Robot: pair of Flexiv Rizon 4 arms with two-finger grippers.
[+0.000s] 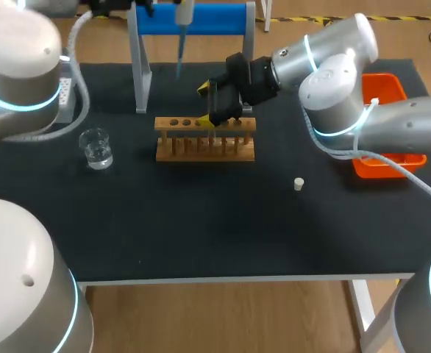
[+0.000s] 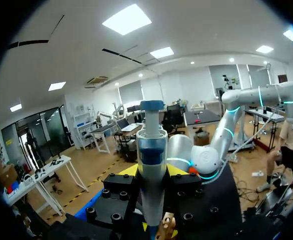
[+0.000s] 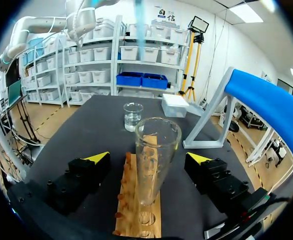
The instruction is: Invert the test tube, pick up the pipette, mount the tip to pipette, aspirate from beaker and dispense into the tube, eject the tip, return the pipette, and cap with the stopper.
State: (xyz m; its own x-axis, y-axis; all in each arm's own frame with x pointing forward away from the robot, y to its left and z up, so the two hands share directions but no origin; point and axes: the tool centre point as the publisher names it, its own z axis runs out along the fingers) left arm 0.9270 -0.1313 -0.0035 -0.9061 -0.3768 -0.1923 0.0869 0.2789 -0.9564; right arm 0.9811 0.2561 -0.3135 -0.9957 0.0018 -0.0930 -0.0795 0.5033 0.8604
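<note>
Straddling the upright test tube in the wooden rack with the right claw spread wide, clear of the glass. Clamping the pipette upright in the left claw. Leaving beaker and stopper on the tabletop, either side of the rack.

pipette top cropped, rack partly hidden
</note>
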